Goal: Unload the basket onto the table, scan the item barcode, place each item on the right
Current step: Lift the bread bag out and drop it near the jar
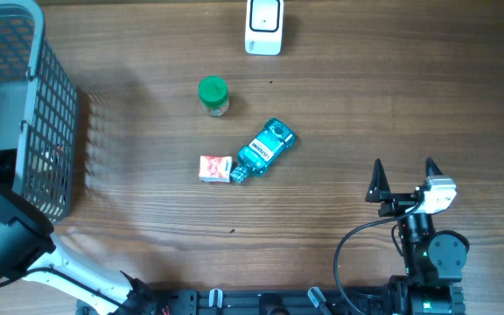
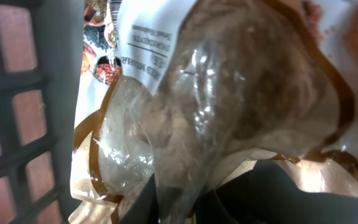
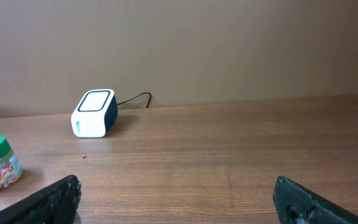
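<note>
Plastic pouch (image 2: 216,112) pinched by left gripper (image 2: 185,202), right gripper (image 1: 403,172) spread wide.

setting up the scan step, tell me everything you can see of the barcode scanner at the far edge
The scanner is a rounded white box with dark blue sides and a pale, dark-rimmed window on its top face. It sits upright on the wooden table near the far edge, with a black cable trailing behind it. Nothing else touches it.

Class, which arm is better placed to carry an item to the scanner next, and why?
Left. The left gripper is inside the basket, pinching a packet. The right gripper hangs open over the table, holding nothing.
</note>
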